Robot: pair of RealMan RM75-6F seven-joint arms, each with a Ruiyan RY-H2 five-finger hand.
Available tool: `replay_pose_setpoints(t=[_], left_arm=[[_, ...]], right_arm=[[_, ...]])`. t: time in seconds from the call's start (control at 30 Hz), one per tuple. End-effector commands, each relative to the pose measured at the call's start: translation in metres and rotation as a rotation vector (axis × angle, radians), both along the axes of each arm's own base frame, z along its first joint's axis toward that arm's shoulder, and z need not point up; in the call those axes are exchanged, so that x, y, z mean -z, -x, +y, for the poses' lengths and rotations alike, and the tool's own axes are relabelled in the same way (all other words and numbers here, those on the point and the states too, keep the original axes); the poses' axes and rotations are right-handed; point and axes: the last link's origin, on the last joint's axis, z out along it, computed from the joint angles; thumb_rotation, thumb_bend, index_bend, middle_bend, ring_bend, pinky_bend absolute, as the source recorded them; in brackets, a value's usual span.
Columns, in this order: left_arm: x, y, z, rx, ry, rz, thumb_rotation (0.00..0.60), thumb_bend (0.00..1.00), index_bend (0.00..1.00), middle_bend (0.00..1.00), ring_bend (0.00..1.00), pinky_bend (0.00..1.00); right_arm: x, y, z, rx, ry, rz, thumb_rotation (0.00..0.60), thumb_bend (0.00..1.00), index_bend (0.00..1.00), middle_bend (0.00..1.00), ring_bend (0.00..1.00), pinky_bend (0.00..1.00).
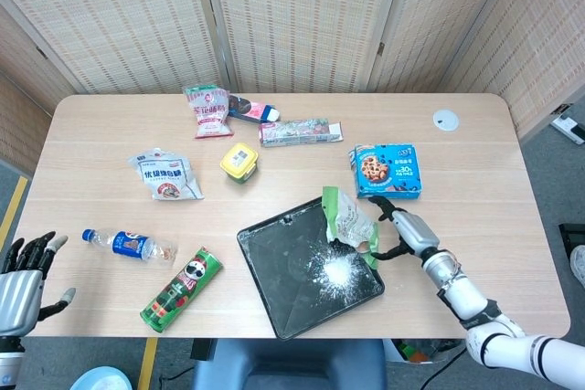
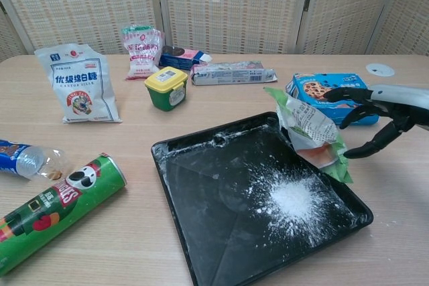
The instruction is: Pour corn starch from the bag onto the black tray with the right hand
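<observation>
right now the green and white plastic corn starch bag (image 1: 349, 223) (image 2: 310, 133) leans on the right rim of the black rectangular metal tray (image 1: 279, 280) (image 2: 201, 212), its mouth tipped down toward a white pile of spilled starch powder (image 1: 338, 271) (image 2: 291, 199) on the tray floor. the right hand (image 1: 399, 231) (image 2: 375, 115) sits just to the right of the bag, fingers spread wide apart and curved toward it, gripping nothing; a small gap shows between the fingertips and the bag in the chest view. the left hand (image 1: 20, 276) hangs off the near left edge of the light wooden table (image 1: 475, 171) (image 2: 409, 192), fingers apart and empty.

behind the right hand lies a blue cookie box (image 1: 387, 171) (image 2: 328, 92). left of the tray a green pringles can (image 1: 181, 289) (image 2: 53, 209) lies on its side, with a clear plastic water bottle (image 1: 128, 246) (image 2: 23, 159) beyond it. farther back are a white sugar pouch with blue print (image 1: 166, 177) (image 2: 77, 83) and a small yellow-lidded green tub (image 1: 239, 163) (image 2: 166, 88).
</observation>
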Motion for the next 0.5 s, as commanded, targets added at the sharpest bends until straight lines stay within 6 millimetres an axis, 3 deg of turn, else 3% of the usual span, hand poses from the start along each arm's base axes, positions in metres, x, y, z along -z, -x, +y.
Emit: replay_pose_setpoints(t=[0.03, 0.23, 0.5], left_arm=[[0.001, 0.000, 0.000, 0.003, 0.004, -0.004, 0.600, 0.29, 0.17, 0.12, 0.13, 0.00], [-0.003, 0.003, -0.001, -0.006, -0.005, -0.002, 0.600, 0.29, 0.17, 0.12, 0.14, 0.00], [-0.003, 0.004, -0.003, -0.016, -0.005, -0.004, 0.600, 0.29, 0.17, 0.12, 0.14, 0.00]], right_arm=[[0.012, -0.005, -0.006, -0.019, 0.021, 0.017, 0.600, 0.18, 0.00, 0.05, 0.25, 0.12], [0.024, -0.006, -0.017, -0.050, 0.069, 0.079, 0.600, 0.18, 0.00, 0.06, 0.24, 0.12], [0.017, 0.011, -0.030, -0.060, 0.124, 0.168, 0.600, 0.18, 0.00, 0.09, 0.24, 0.12]])
